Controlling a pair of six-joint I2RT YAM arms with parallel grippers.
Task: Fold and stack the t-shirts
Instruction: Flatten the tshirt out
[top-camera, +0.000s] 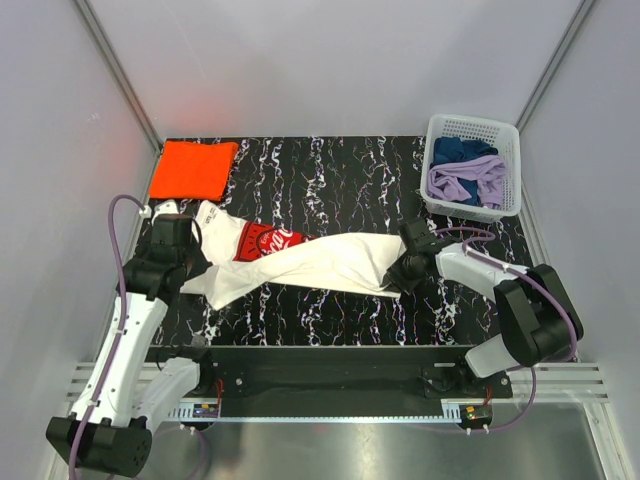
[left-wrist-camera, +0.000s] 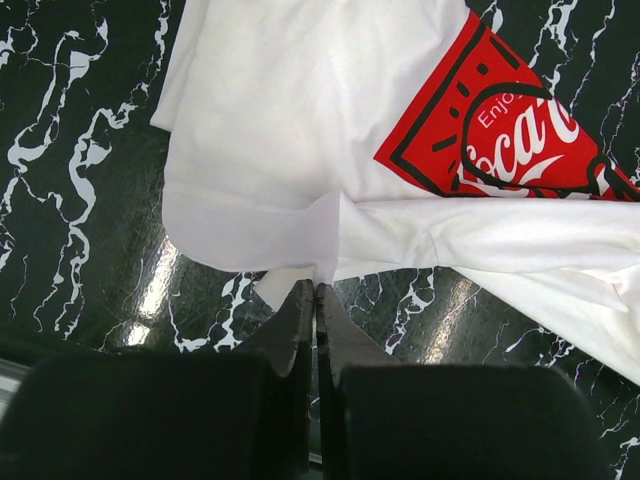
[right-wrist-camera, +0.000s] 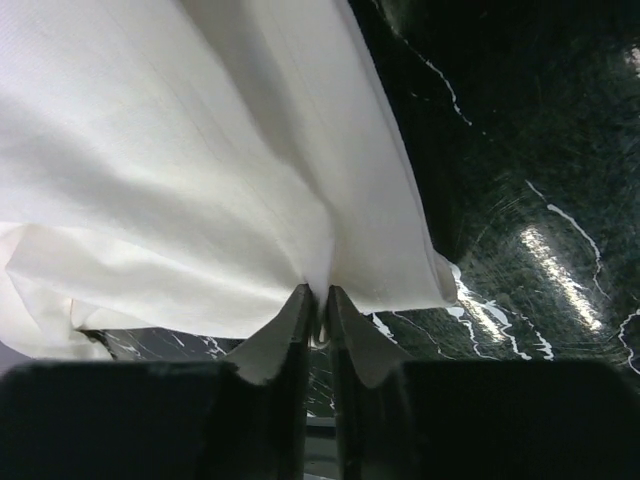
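The white t-shirt with a red printed graphic lies stretched left to right across the black marbled table. My left gripper is shut on its left edge; in the left wrist view the fingertips pinch a fold of white cloth. At the shirt's right end my right gripper is shut on the cloth, a pleat of white fabric caught between its tips. The orange t-shirt lies folded flat at the far left corner.
A white basket holding blue and purple clothes stands at the far right corner. Metal frame rails run along the table's near edge. Grey walls enclose the table on three sides.
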